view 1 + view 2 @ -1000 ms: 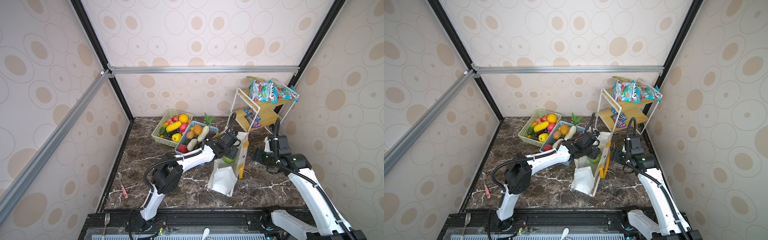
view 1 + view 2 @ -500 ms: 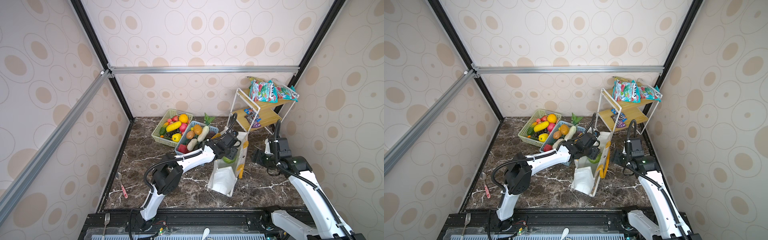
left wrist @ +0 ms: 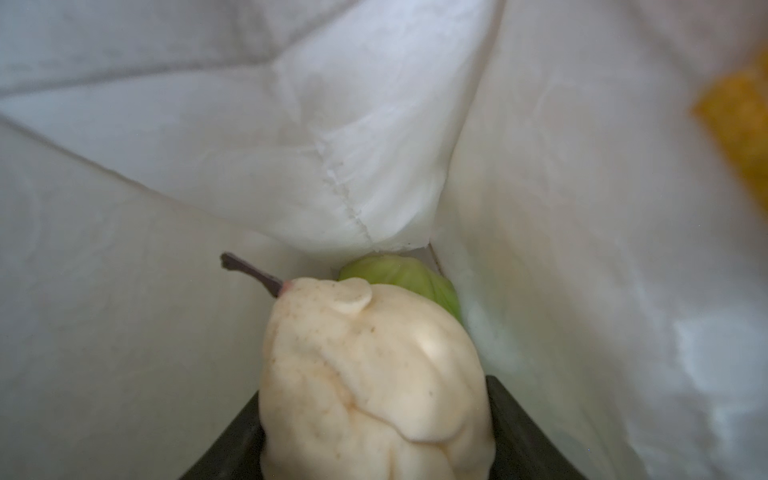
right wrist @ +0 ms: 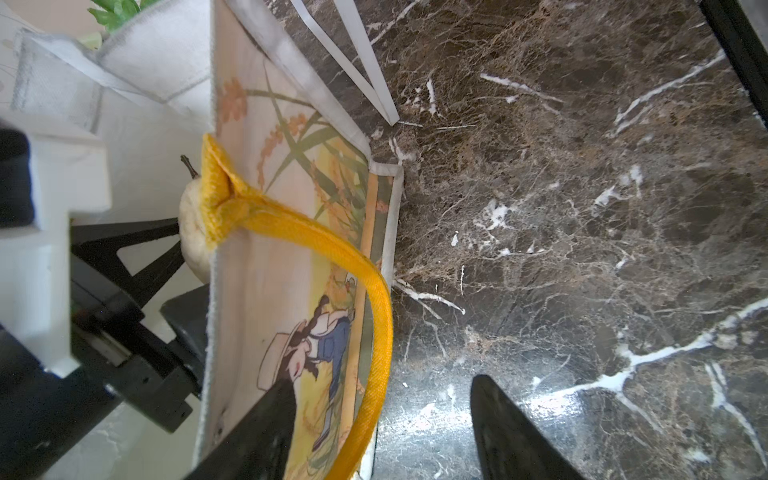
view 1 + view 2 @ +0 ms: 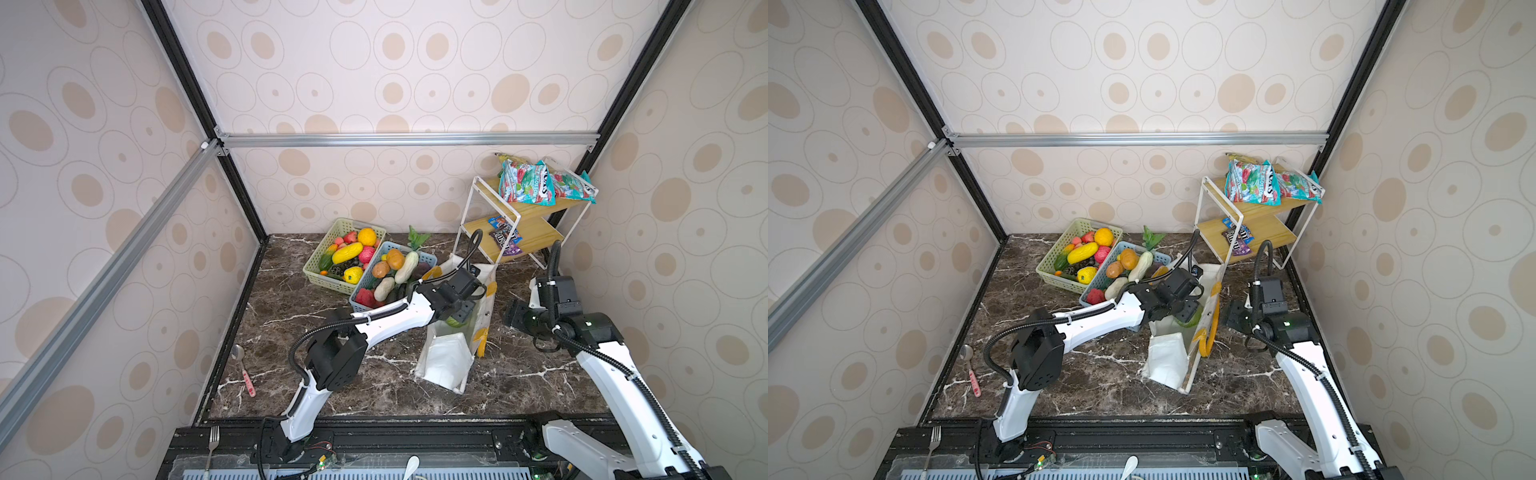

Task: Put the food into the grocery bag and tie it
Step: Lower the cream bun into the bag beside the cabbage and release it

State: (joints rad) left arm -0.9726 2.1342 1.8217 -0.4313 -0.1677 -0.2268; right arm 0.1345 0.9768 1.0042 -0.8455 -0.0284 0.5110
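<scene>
The white grocery bag (image 5: 444, 361) (image 5: 1167, 361) stands open in the middle of the table, with yellow-orange handles (image 4: 316, 237). My left gripper (image 5: 457, 311) (image 3: 374, 415) reaches down inside it, shut on a pale cream, pear-shaped fruit (image 3: 374, 374) (image 4: 191, 224) with a dark stem. Below the fruit a green cabbage (image 3: 403, 276) lies at the bag's bottom. My right gripper (image 5: 513, 318) (image 4: 382, 399) hangs open just outside the bag's printed side (image 4: 266, 291), with one finger over the print, the other over the marble, and the handle loop running between them.
More toy produce fills a pale green basket (image 5: 316, 278) and a light blue basket (image 5: 361, 305) behind the left arm. A white wire rack (image 5: 523, 220) with snack packets (image 5: 528, 187) stands at the back right. A spoon (image 5: 245, 374) lies near the left edge.
The right gripper has edged slightly toward the bag. The left gripper stays inside the bag with the fruit.
</scene>
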